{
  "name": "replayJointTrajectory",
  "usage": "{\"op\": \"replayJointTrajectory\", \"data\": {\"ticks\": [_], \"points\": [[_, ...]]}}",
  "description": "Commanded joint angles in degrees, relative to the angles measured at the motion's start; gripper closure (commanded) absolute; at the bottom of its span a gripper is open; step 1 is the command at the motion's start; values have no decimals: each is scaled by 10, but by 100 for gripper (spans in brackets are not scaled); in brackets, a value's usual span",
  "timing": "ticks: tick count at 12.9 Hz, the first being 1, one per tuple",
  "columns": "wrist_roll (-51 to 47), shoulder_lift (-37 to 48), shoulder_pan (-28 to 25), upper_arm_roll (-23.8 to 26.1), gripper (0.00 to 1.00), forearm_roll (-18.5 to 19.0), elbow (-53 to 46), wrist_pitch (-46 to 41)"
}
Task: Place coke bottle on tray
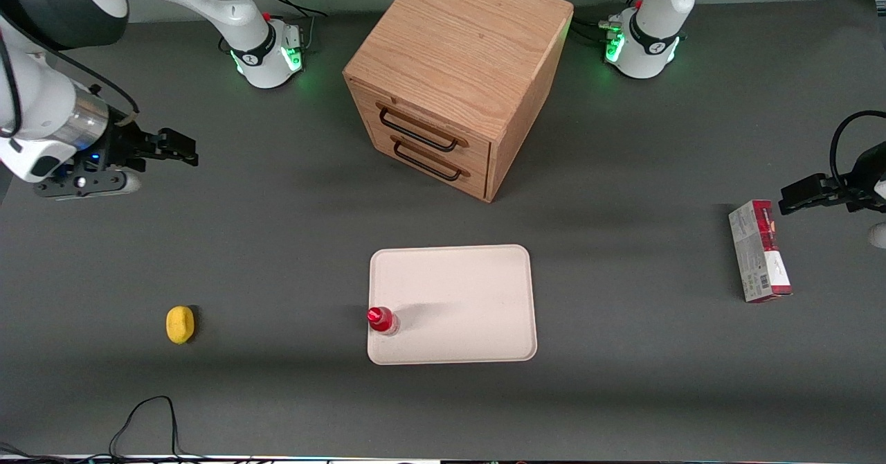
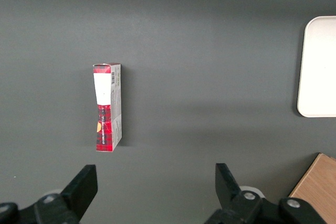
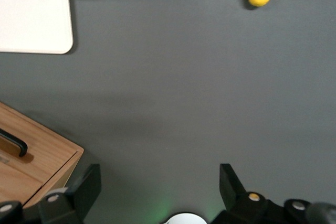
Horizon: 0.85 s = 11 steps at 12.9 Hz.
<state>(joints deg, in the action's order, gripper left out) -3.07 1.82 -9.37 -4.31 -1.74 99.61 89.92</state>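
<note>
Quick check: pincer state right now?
Pincer: open, holding nothing, raised over bare table toward the working arm's end, apart from the coke bottle on the tray.

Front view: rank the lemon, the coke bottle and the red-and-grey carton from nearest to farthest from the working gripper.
The gripper is open, raised at the working arm's end of the table.
1. Lemon: nearer the front camera than the gripper, at the same end.
2. Coke bottle: upright on the tray, at its edge.
3. Red-and-grey carton: toward the parked arm's end.

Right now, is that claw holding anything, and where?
Nothing. The claw is open and empty, far from the coke bottle standing on the tray.
</note>
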Motion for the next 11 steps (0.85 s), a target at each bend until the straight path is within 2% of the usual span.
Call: {"op": "replayJointTrajectory", "data": {"ticks": [1,4,11], "points": [[9,-12,56,44,0,-5,-37,-37],[9,-12,59,53,0,-5,-48,-52],[8,-11,37,38,0,-4,-55,-77]]}}
